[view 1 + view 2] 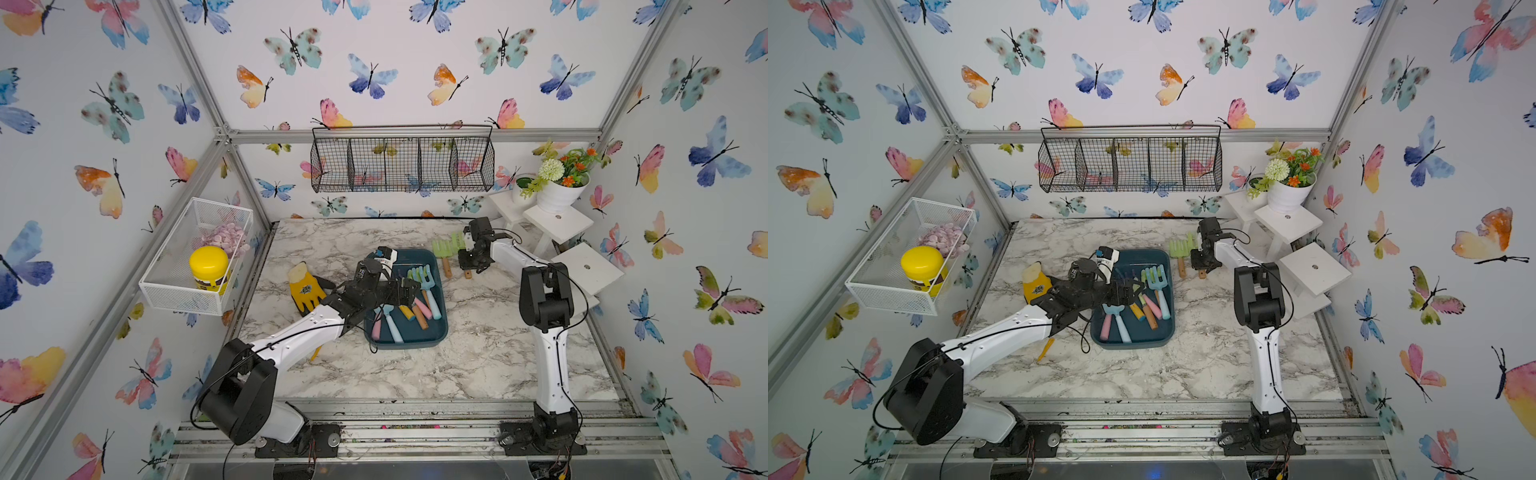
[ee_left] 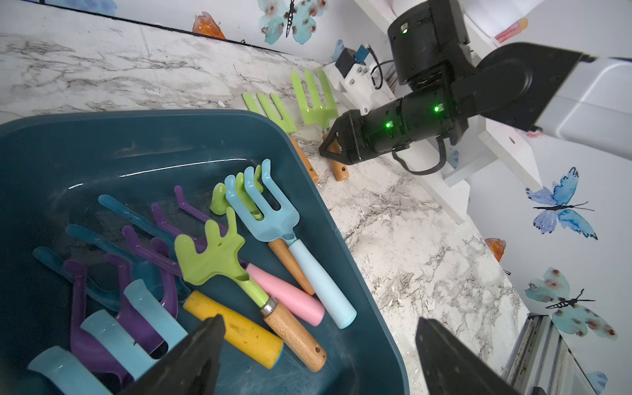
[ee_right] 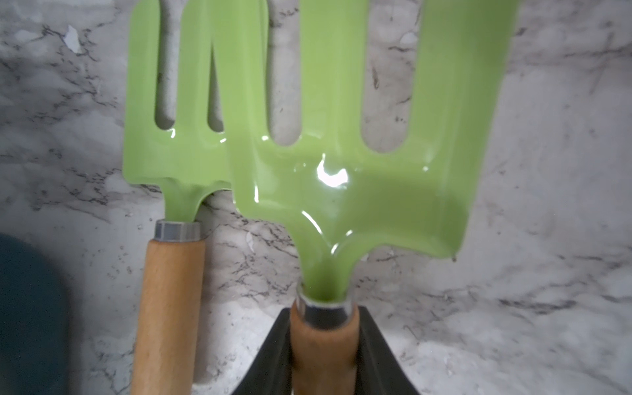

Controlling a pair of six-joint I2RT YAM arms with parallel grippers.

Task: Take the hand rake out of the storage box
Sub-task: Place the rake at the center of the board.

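Observation:
The dark teal storage box sits mid-table and holds several hand rakes, among them a blue one and a green one. My left gripper hangs open over the box's left side with nothing between its fingers. Just beyond the box's far right corner, two green hand rakes with wooden handles lie side by side on the marble. My right gripper is shut on the handle of the right-hand one. The other one lies free.
A yellow glove lies left of the box, under my left arm. A white mesh basket with a yellow-lidded jar hangs on the left wall. A black wire basket hangs at the back. White steps with a flower pot fill the far right corner.

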